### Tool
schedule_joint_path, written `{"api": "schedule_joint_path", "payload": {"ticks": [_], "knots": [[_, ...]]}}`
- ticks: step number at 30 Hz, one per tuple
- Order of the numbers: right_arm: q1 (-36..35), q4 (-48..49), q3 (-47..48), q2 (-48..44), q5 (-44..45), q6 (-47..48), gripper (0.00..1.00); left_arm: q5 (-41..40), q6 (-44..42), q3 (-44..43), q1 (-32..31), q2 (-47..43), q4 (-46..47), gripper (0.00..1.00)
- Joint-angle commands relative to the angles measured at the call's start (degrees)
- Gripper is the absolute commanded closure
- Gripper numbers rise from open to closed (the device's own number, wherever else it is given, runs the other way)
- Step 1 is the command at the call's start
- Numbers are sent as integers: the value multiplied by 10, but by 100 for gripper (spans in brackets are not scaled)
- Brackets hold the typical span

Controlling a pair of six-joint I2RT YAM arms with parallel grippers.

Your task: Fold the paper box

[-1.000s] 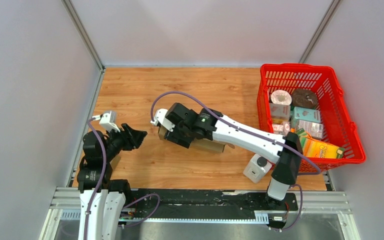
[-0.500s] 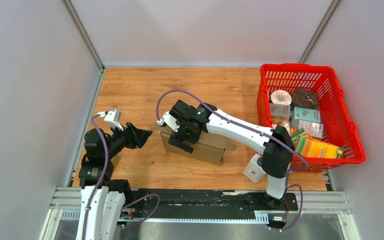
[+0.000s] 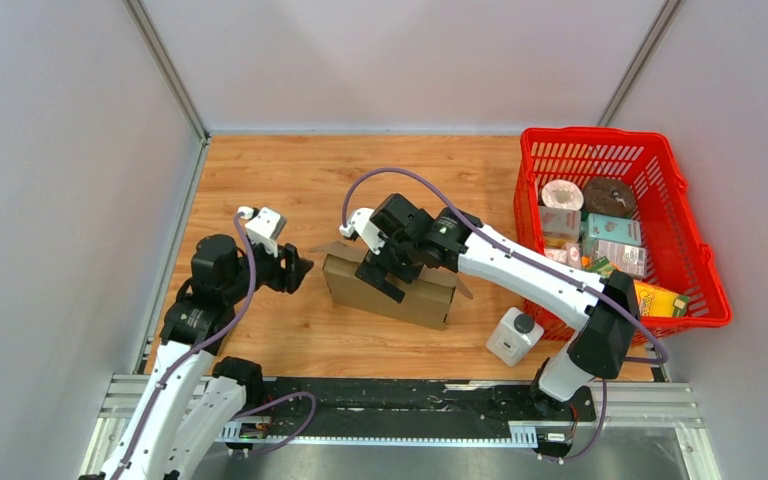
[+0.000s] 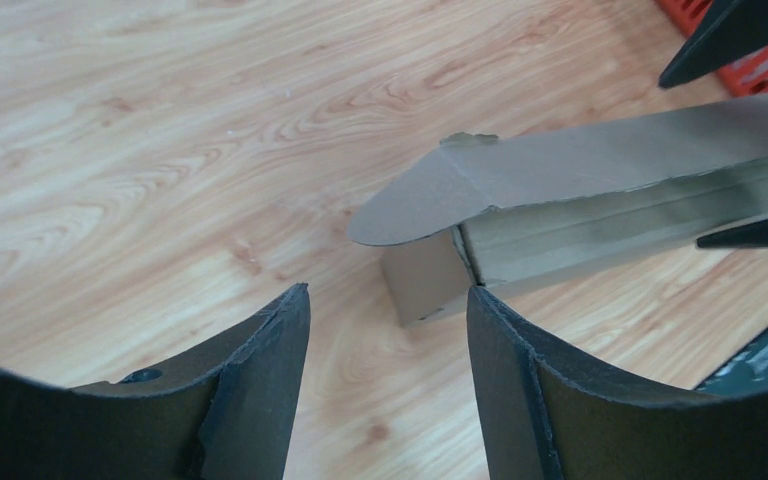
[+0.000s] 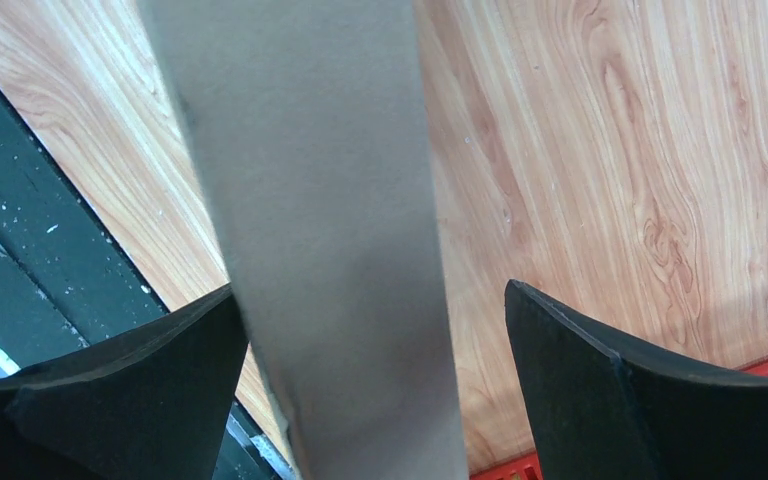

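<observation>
The brown paper box [image 3: 392, 290] stands on the wooden table, long and narrow, with a rounded end flap sticking out at its left end [image 4: 415, 195]. My right gripper [image 3: 392, 268] is open over the box's top; in the right wrist view the box [image 5: 330, 230] runs between the jaws, against the left finger [image 5: 130, 380], with a gap to the right finger [image 5: 650, 390]. My left gripper [image 3: 298, 270] is open and empty just left of the box's left end; its fingers [image 4: 260, 380] frame bare table, the box end [image 4: 425, 275] just ahead.
A red basket [image 3: 695, 240] full of packaged goods stands at the right. A small white bottle with a black cap [image 3: 513, 336] stands near the front, right of the box. The table's left wall is close behind my left arm.
My right gripper has moved right along the box and set it upright on the table. My left arm has reached forward and right, bringing its gripper close to the box's left end.
</observation>
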State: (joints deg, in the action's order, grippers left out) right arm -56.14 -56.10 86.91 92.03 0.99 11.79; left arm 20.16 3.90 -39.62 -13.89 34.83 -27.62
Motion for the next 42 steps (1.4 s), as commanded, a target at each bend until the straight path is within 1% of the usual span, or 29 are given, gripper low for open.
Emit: {"api": "schedule_joint_path", "payload": {"ticks": [1,3,4,5,6,8,9,12,13,15,17,18,20,21,23,26,27,28,29,31,32,33,34,35,36,37,39,42], "knots": [[12,35,-6,-12,-1,-4,0,5,-114,-39,-7,25,13,32],[15,35,-3,-11,-1,-3,0,-1,-143,-62,-19,53,3,32],[15,36,-3,-10,-22,-1,0,-2,-152,-68,-25,63,-2,32],[16,38,-3,-10,-25,0,0,-2,-159,-72,-33,78,-1,32],[15,39,-3,-10,-24,0,0,-1,-172,-82,-51,87,0,32],[15,39,-3,-9,-27,2,0,-13,-185,-95,-66,116,-7,32],[16,39,-2,-9,-26,2,0,-21,-192,-106,-71,125,-5,34],[15,40,-3,-12,-27,4,0,-13,-208,-129,-77,166,-16,38],[16,41,-3,-14,-28,3,0,-16,-210,-136,-77,184,-28,43],[15,42,-5,-19,-28,3,0,-16,-210,-144,-77,195,-28,49],[16,43,-10,-21,-31,3,0,0,-210,-145,-77,205,-26,51],[16,44,-10,-22,-30,2,0,7,-209,-151,-77,211,-35,54],[16,47,-15,-20,-27,2,1,9,-199,-161,-77,223,-47,58],[16,49,-17,-20,-25,1,1,11,-195,-174,-77,227,-64,64],[16,60,-25,-19,-17,-2,1,10,-172,-193,-77,243,-83,71],[15,69,-32,-15,-11,-5,2,22,-133,-228,-77,262,-112,74],[16,70,-33,-11,-9,-7,3,47,-124,-240,-77,265,-117,75],[16,70,-33,-9,12,-9,3,56,-112,-245,-77,270,-117,75],[16,70,-32,-7,13,-10,3,62,-88,-249,-77,273,-118,76],[16,71,-33,-3,13,-12,4,77,-74,-264,-77,284,-129,79],[16,71,-34,-2,13,-12,4,80,-62,-267,-77,287,-133,81],[16,71,-35,-1,14,-12,4,87,-58,-273,-77,291,-138,85],[15,75,-36,-1,17,-12,4,89,-54,-273,-77,295,-138,86],[16,78,-37,-1,23,-13,4,91,-50,-271,-77,295,-135,86],[15,78,-37,-1,27,-14,4,84,-50,-265,-77,295,-134,82],[16,75,-37,-1,33,-14,4,75,-52,-262,-77,293,-137,75],[15,71,-32,-4,37,-16,2,45,-59,-250,-77,285,-137,56],[16,59,-26,-17,46,-28,0,17,-77,-218,-77,254,-111,49]]}}
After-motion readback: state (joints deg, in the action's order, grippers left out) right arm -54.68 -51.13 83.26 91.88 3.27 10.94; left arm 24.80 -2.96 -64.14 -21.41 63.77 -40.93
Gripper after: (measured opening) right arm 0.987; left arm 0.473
